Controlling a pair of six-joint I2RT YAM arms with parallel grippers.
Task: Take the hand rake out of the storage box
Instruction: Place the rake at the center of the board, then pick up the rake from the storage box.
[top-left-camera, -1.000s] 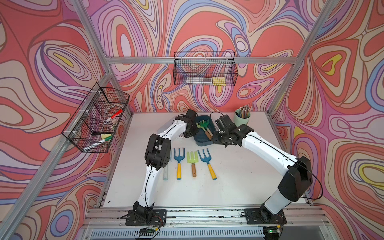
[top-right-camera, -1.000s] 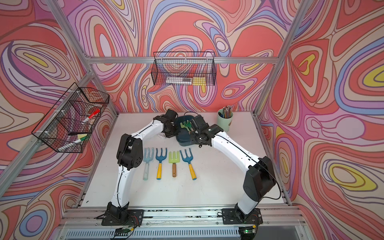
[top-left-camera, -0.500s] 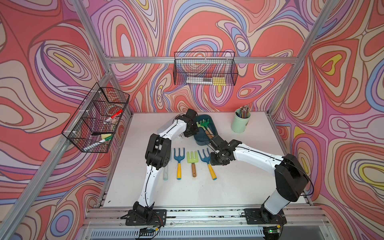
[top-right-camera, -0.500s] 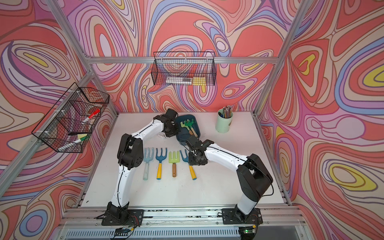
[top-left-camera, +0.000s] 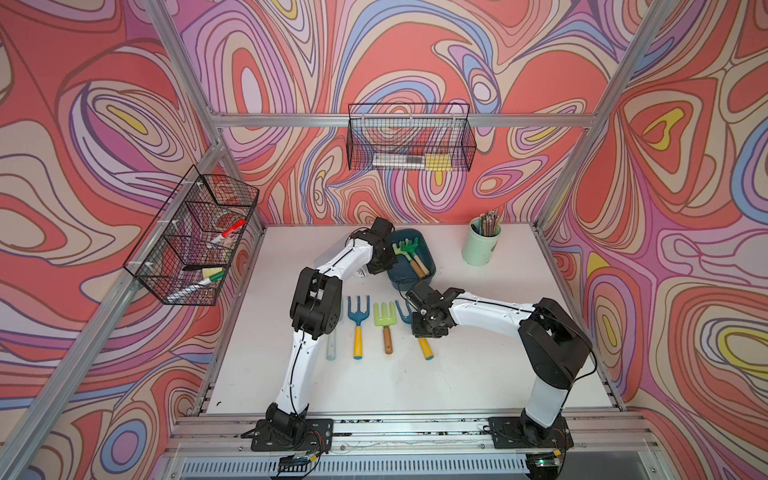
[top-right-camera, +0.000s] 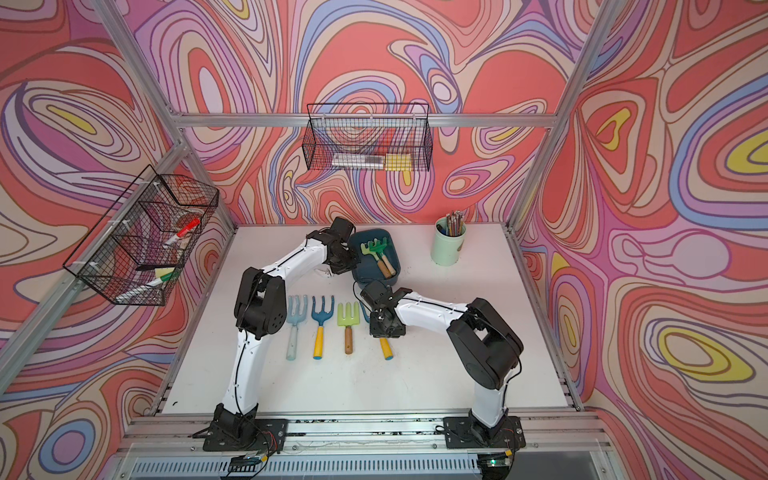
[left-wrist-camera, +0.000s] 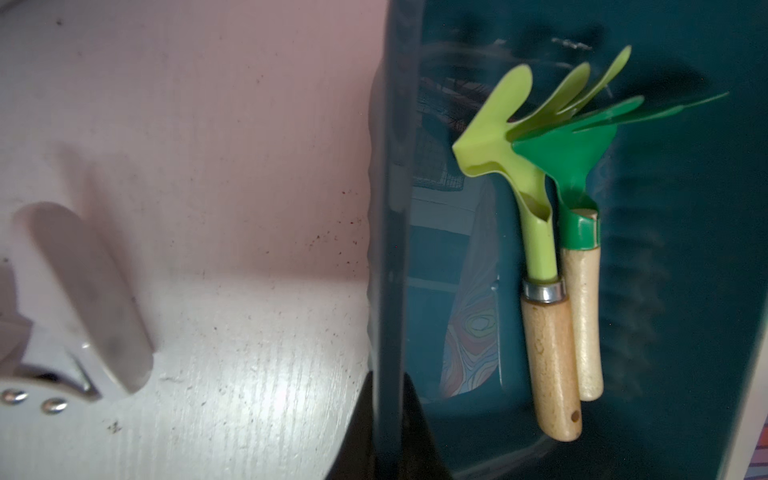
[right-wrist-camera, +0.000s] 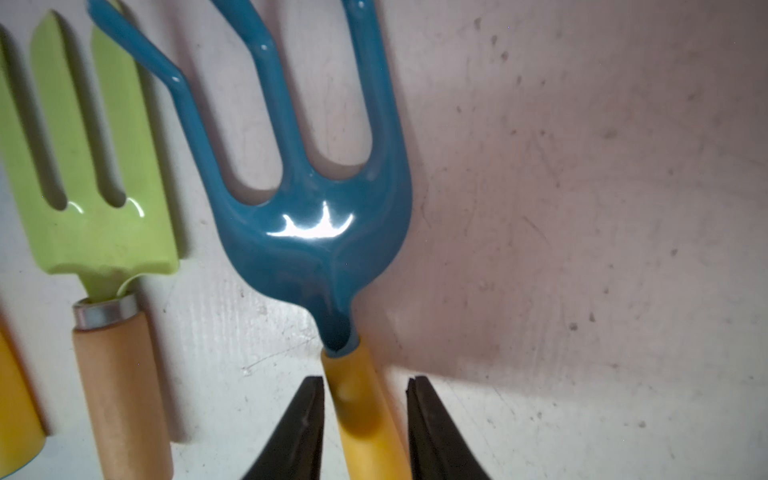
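On a white tabletop (top-left-camera: 490, 374) walled in swirling colour, the right gripper (right-wrist-camera: 362, 388) stands with its jaws apart either side of the yellow handle of a blue three-tined rake (right-wrist-camera: 316, 232). That rake lies flat on the table at the end of a row of three other hand tools (top-right-camera: 319, 324), and a gap shows beside the handle, so nothing is clamped. Toward the back wall, the left gripper (left-wrist-camera: 388, 419) is pinched shut on the side wall of the dark teal storage box (top-left-camera: 401, 283), apparently to steady it. Inside the box two wooden-handled rakes lie side by side and touching: a light green rake (left-wrist-camera: 536, 249) and a dark green rake (left-wrist-camera: 579, 232). In both top views their long axes run slantwise, heads toward the back wall and the left arm, handle ends toward the box's front corner on the right arm's side. The box sits just beyond the right gripper, but the left gripper is nearer to the handles inside it, while the right one stands over the blue rake.
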